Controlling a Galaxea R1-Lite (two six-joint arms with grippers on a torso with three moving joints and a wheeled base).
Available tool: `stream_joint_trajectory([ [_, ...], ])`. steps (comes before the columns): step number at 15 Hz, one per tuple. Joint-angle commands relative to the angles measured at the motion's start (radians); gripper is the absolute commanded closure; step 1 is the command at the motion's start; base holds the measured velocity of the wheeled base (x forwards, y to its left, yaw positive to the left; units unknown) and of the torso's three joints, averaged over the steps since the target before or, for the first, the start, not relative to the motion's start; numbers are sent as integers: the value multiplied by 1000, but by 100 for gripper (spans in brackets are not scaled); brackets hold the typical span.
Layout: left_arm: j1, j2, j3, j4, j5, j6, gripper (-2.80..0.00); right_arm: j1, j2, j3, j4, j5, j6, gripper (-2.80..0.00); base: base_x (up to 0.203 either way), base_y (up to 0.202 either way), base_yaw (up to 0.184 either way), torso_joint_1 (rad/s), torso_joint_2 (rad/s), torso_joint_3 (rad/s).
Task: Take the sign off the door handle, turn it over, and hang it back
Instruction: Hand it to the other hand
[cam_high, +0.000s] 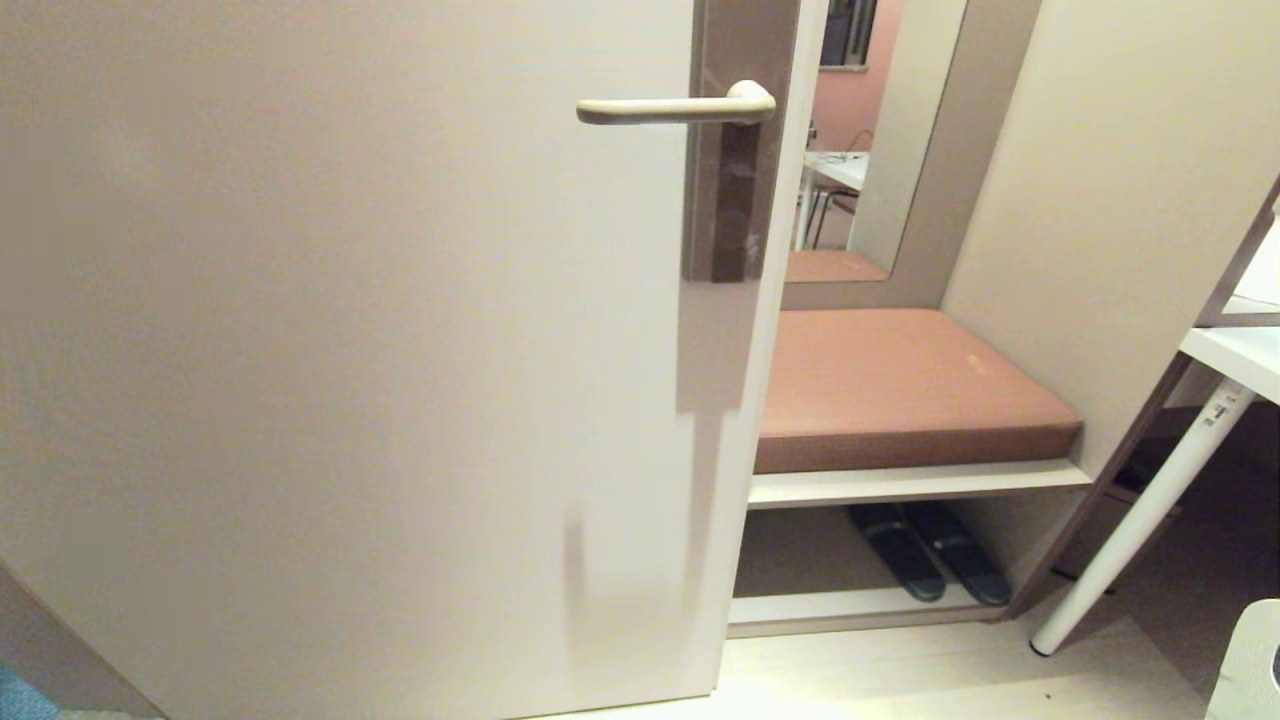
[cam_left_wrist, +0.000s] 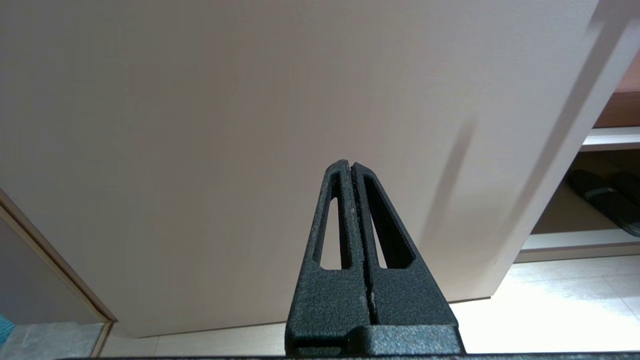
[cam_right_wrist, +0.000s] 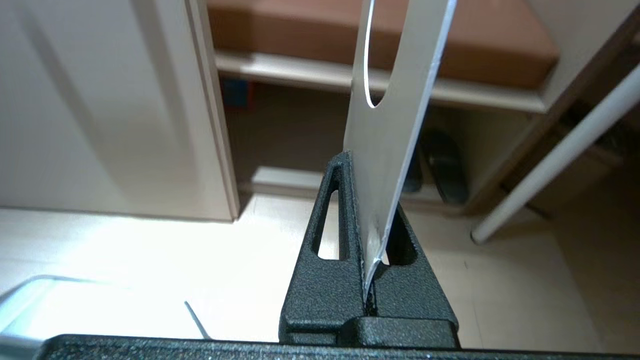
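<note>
The cream door handle (cam_high: 670, 108) juts leftward from its brown glossy backplate (cam_high: 735, 200) on the pale door (cam_high: 350, 350), and nothing hangs on it. Neither arm shows in the head view. In the right wrist view the sign (cam_right_wrist: 395, 100) stands up from my right gripper (cam_right_wrist: 352, 165), which is shut on its lower end. I see a pale grey-white face and the curved rim of its hole; no lettering shows. It is held low, above the floor well to the right of the door's edge. My left gripper (cam_left_wrist: 349, 165) is shut and empty, pointing at the lower door panel.
Right of the door is a brown cushioned bench (cam_high: 900, 385) with dark slippers (cam_high: 930, 565) on the shelf beneath. A mirror (cam_high: 860, 140) stands behind it. A white table leg (cam_high: 1140, 520) slants down at the right, and the sign I hold shows in the lower right corner.
</note>
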Motion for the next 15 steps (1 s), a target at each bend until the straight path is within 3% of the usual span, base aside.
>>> stream_joint_trajectory([
  [1, 0, 1, 0, 0, 0, -1, 0, -9, -26, 0, 21, 2, 2, 0, 0, 0, 0, 0, 0, 0],
  [6, 0, 1, 0, 0, 0, -1, 0, -32, -110, 0, 61, 1, 55, 0, 0, 0, 0, 0, 0, 0],
  [15, 0, 1, 0, 0, 0, -1, 0, -52, -279, 0, 60, 0, 62, 0, 0, 0, 0, 0, 0, 0],
])
